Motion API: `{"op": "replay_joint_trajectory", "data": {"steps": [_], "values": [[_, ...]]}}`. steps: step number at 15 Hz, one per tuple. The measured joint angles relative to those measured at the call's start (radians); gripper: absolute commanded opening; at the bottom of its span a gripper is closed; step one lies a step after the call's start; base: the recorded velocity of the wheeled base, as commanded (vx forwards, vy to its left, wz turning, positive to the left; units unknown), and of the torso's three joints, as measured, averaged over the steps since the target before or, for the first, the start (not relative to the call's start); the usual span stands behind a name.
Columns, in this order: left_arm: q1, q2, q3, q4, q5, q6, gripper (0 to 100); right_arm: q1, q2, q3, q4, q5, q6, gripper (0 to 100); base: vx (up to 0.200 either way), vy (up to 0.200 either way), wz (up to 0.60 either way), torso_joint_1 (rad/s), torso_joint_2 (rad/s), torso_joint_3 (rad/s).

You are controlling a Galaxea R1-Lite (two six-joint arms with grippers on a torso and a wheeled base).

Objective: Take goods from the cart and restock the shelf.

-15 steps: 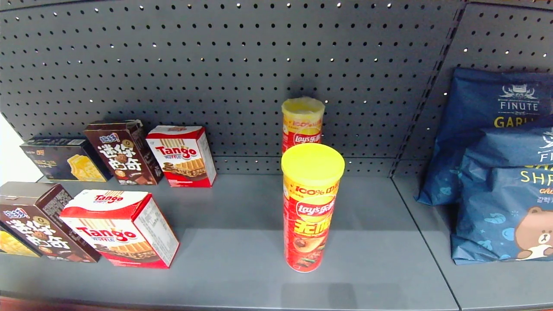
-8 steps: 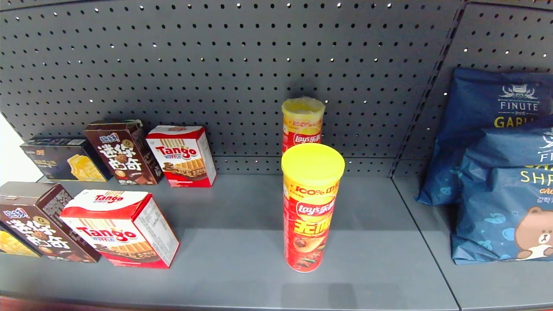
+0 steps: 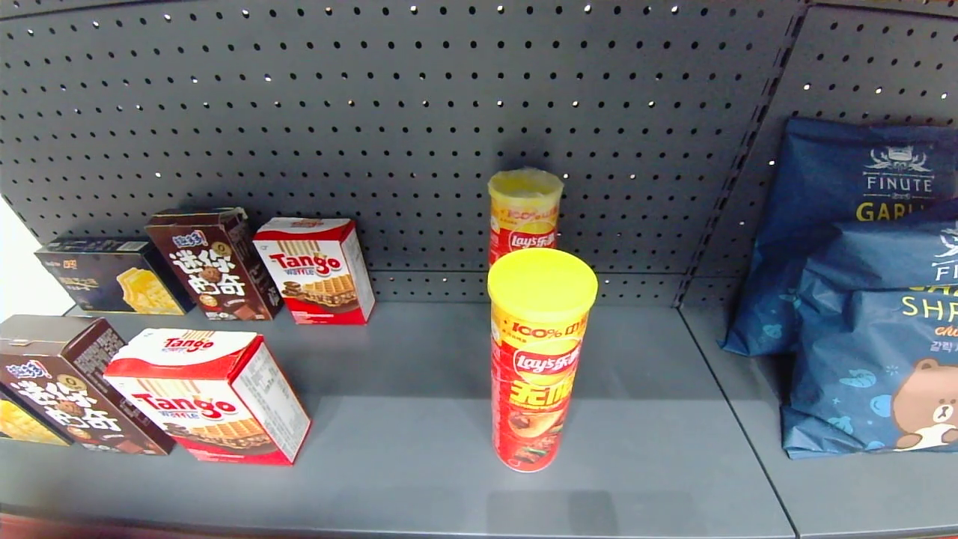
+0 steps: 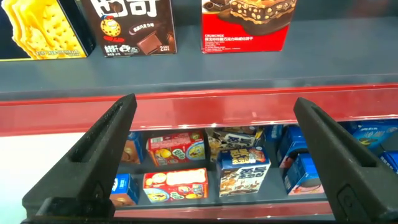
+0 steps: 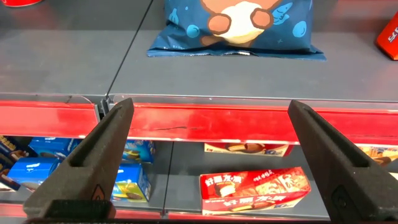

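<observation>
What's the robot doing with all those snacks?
Nothing is being held right now. The left pincer and right pincer are both open and empty, facing the red front edge of the shelf. On it, the front chip can stands upright before the back chip can.

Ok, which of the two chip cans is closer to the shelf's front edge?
The front chip can, the one with the smooth yellow lid fully in view. The rear chip can stands right behind it, near the pegboard.
</observation>
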Motion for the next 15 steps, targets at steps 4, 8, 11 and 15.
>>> {"op": "replay_joint_trajectory", "data": {"steps": [4, 8, 11, 15], "values": [[0.000, 0.000, 0.000, 0.000, 0.000, 0.000, 100, 0.001, 0.000, 0.000, 0.000, 0.000, 0.000, 100, 0.000, 0.000, 0.00, 0.000, 0.00, 0.000], [0.000, 0.000, 0.000, 0.000, -0.001, 0.000, 100, 0.000, 0.000, 0.000, 0.000, 0.000, 0.000, 100, 0.000, 0.000, 0.00, 0.000, 0.00, 0.000], [0.000, 0.000, 0.000, 0.000, -0.001, -0.001, 100, 0.000, 0.000, 0.000, 0.000, 0.000, 0.000, 100, 0.000, 0.000, 0.00, 0.000, 0.00, 0.000], [0.000, 0.000, 0.000, 0.000, 0.000, -0.001, 100, 0.000, 0.000, 0.000, 0.000, 0.001, 0.000, 100, 0.000, 0.000, 0.00, 0.000, 0.00, 0.000]]}}
